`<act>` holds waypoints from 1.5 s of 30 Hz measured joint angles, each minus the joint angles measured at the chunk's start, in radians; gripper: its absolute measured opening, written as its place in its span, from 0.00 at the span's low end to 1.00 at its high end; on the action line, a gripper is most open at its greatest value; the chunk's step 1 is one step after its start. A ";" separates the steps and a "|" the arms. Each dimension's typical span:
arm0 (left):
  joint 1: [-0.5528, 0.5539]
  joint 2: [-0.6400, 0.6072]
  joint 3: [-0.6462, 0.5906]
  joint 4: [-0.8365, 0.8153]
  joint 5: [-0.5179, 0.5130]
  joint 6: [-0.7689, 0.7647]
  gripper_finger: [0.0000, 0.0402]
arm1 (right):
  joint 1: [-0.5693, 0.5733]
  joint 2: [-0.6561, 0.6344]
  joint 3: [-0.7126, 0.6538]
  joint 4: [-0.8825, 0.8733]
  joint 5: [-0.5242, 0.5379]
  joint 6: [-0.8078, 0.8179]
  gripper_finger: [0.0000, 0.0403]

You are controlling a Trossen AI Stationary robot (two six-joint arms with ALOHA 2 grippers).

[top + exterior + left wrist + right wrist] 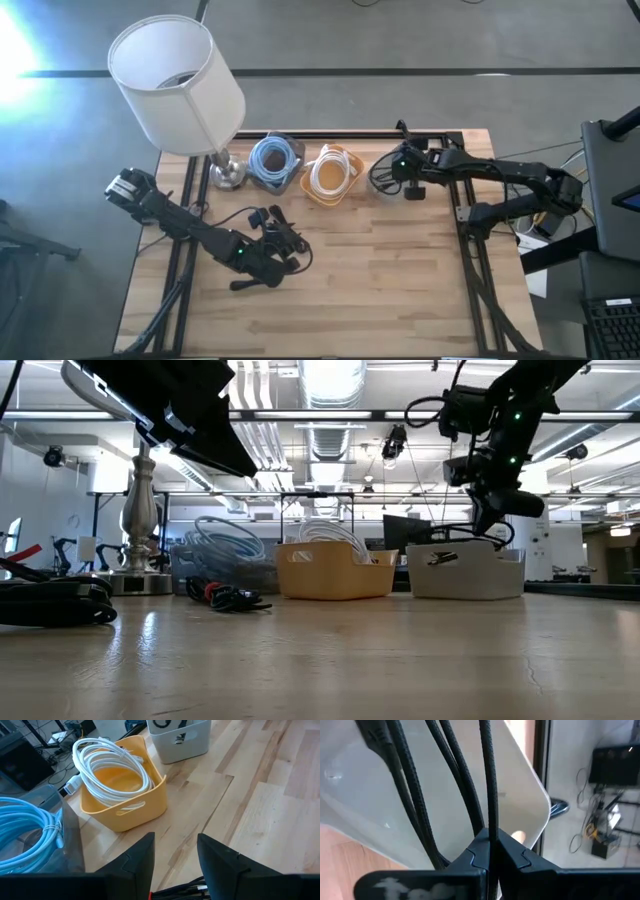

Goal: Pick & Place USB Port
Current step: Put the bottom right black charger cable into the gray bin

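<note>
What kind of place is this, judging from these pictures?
Probably a robotics lab or workshop. Two robot arms work at a wooden table with cable bins, the right gripper shut on black cables; the low view shows an industrial ceiling with exposed ducts and monitors behind.

A workshop room around a wooden table

We saw a light butcher-block table [400, 290] standing on a grey floor [420, 40] crossed by a dark line, with bright glare at the far left edge. A table lamp [180, 85] with a white drum shade and a silver turned base [140, 520] stood at the table's back left corner. Looking level across the tabletop, we found an open ceiling with long strip lights [330, 380], exposed ducts and pipes, and pale walls behind. A dark monitor [405, 532] sat in the distance. Beside the table's right edge stood dark equipment [610, 170] with loose cables on the floor.
</note>
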 joint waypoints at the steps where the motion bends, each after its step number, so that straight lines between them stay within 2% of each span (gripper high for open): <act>1: 0.000 0.000 0.000 0.000 0.000 0.000 0.38 | -0.006 0.011 0.000 0.000 0.000 0.010 0.03; 13: 0.000 0.000 0.000 0.000 0.000 0.000 0.38 | -0.046 0.196 0.016 0.011 0.007 0.021 0.03; 19: 0.000 0.000 0.000 0.000 0.000 0.000 0.38 | -0.046 0.243 0.041 0.018 0.078 0.019 0.03; 45: 0.000 0.000 0.000 0.000 0.000 0.000 0.38 | -0.048 0.248 0.045 0.018 0.079 0.020 0.03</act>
